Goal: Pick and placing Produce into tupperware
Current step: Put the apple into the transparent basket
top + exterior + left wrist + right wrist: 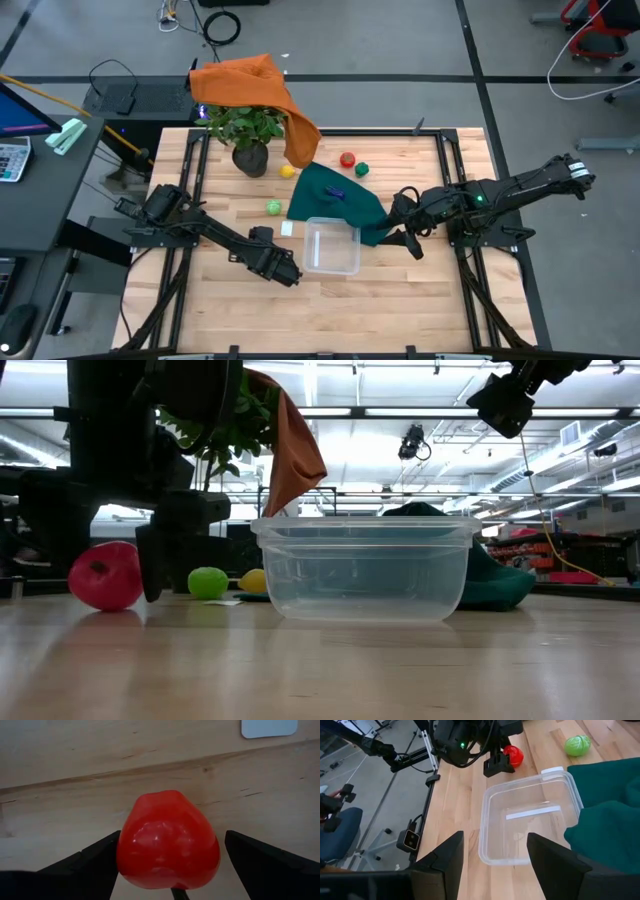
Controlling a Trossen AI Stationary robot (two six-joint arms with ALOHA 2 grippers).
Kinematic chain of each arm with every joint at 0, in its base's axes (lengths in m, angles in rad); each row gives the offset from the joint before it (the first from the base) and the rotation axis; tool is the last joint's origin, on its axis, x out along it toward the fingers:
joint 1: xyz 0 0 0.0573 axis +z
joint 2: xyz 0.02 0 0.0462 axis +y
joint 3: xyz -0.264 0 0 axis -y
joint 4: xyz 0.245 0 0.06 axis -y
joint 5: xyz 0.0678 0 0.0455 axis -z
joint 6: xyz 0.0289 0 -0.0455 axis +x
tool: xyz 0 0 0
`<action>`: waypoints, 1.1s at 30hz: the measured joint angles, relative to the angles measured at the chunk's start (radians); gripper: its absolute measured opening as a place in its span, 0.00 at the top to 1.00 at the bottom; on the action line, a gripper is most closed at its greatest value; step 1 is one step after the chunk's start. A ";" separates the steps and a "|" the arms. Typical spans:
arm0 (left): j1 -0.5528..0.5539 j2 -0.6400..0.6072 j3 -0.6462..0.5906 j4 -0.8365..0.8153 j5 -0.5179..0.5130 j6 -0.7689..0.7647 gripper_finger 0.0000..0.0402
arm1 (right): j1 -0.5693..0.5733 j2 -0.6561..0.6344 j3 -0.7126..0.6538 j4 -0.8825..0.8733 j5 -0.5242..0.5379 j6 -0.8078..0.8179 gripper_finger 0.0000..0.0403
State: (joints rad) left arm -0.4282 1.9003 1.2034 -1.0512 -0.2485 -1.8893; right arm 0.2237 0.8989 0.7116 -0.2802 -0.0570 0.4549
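Down on the table's near-left side: left tool (288, 272), low over the wood, just left of the tupperware (308, 246)
Left tool state: fingers apart, one either side of a red fruit (167, 842). There's a clear gap on one side, so it's not clamped yet
Red fruit: sitting on the table (400, 300) between those fingers, outside the container
Tupperware: clear, upright, nothing in it, near the middle of the table, its far right corner against a dark green cloth (318, 205)
Right tool (495, 842): up above the table on the tupperware's right, over the cloth's edge, fingers apart with nothing between them
White block (287, 228): flat on the wood just beside the tupperware's far-left corner
Other produce: light green ball (273, 207) beyond the block, yellow one (288, 171) near the plant pot, a red one (347, 159) and a green one (361, 169) close together at the far side, a dark blue one (336, 192) lying on the cloth
Back edge: potted plant (245, 125) with an orange cloth (250, 80) draped over it
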 joint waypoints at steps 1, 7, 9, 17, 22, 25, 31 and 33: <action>0.000 0.000 0.000 0.000 0.000 0.000 0.12 | 0.000 0.000 0.000 0.000 0.000 0.000 0.55; 0.000 0.000 0.000 0.000 0.000 -0.001 0.14 | 0.000 0.000 0.000 0.000 0.000 0.000 0.55; 0.000 0.000 0.000 0.000 0.000 -0.002 0.16 | 0.000 0.000 0.000 0.000 0.000 0.000 0.55; 0.000 0.000 0.000 -0.001 -0.001 -0.002 0.28 | 0.000 0.000 0.000 0.000 0.001 0.017 0.55; -0.001 -0.001 0.000 -0.002 -0.015 -0.001 0.30 | 0.000 0.000 0.000 0.000 0.001 0.020 0.55; -0.001 -0.004 0.000 -0.002 -0.020 -0.001 0.27 | 0.000 0.000 0.000 0.000 0.001 0.020 0.55; -0.001 -0.052 0.000 -0.027 -0.075 -0.010 0.27 | 0.000 0.000 0.000 -0.001 0.001 0.020 0.55; 0.000 -0.079 0.000 -0.036 -0.101 -0.010 0.29 | 0.000 0.000 0.000 -0.001 0.001 0.020 0.55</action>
State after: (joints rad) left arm -0.4286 1.8217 1.2037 -1.0874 -0.3492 -1.8996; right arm 0.2237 0.8989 0.7116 -0.2810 -0.0562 0.4754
